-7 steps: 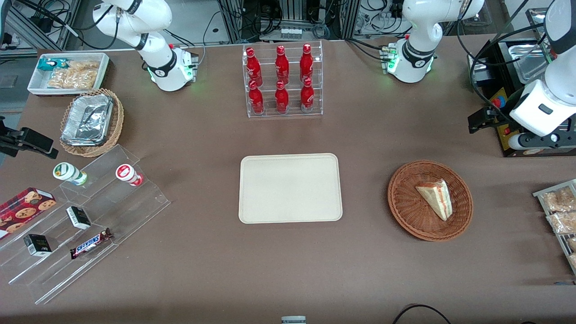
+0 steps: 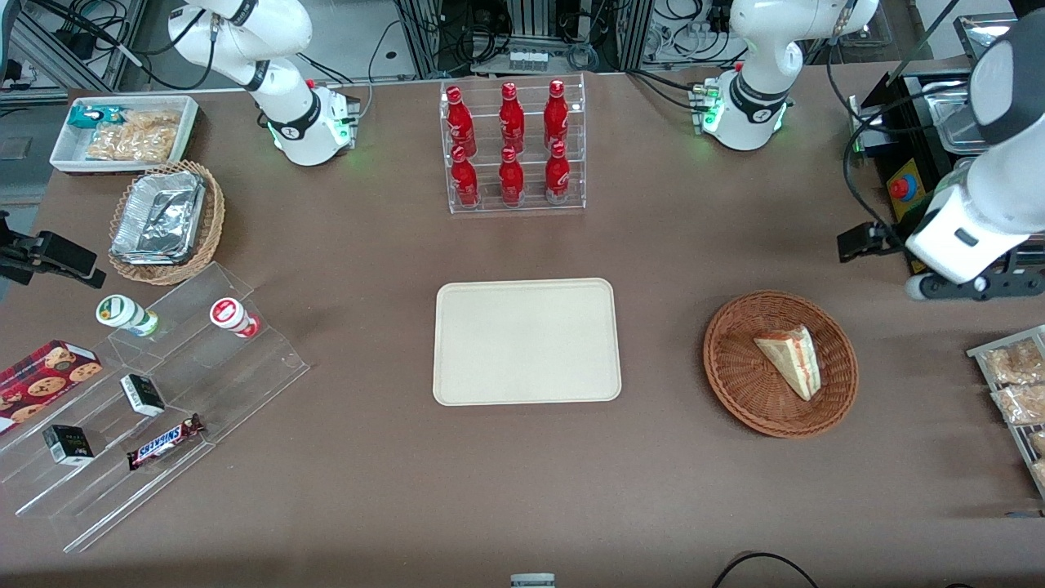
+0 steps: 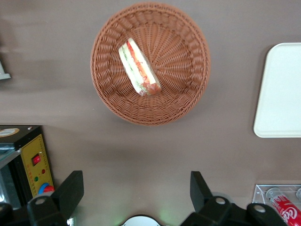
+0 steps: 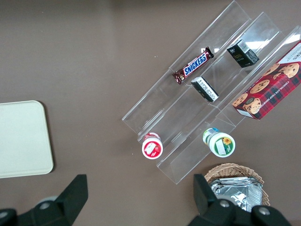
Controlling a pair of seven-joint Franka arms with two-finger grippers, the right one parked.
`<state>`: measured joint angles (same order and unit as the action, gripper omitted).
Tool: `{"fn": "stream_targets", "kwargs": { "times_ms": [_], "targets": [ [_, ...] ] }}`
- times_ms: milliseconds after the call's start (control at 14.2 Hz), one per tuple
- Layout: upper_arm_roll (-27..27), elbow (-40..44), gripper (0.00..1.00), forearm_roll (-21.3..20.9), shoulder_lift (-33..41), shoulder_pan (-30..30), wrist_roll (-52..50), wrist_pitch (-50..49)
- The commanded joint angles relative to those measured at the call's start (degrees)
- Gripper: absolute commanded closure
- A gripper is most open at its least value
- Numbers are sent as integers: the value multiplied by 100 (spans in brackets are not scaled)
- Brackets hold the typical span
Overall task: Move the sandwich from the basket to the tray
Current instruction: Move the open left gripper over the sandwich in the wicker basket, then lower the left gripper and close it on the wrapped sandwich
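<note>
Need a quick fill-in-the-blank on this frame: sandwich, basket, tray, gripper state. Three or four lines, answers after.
1. The sandwich lies in the ____.
2. The tray holds ____ items.
3. The gripper has its fingers ____, holding nothing, above bare table farther from the front camera than the basket.
4. The rack farther from the front camera than the tray holds ____ red bottles.

Missing words: basket; no; open; six

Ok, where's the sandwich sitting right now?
The sandwich lies in the reddish-brown wicker basket, beside the beige tray, toward the working arm's end of the table. The left gripper hovers open above bare table next to the basket.
</note>
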<state>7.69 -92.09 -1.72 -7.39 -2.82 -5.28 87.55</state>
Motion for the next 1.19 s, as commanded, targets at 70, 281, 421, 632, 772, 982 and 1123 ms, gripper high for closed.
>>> {"fn": "stream_targets", "kwargs": {
  "times_ms": [70, 281, 421, 632, 772, 982, 1123],
  "targets": [
    [22, -510, 0, -92, -341, -165, 71, 682],
    [5, -1379, 0, -109, -368, -227, 80, 1622],
    [-21, -1898, 0, -109, -473, -376, 71, 2596],
    [-30, -2365, 0, -92, -517, -394, -147, 3408],
    [-30, -2419, 0, -92, -509, -394, -638, 3532],
    [-30, -2550, 0, -92, -526, -368, -1315, 3847],
    [-30, -2839, 0, -92, -535, -350, -1869, 4338]
  ]
}}
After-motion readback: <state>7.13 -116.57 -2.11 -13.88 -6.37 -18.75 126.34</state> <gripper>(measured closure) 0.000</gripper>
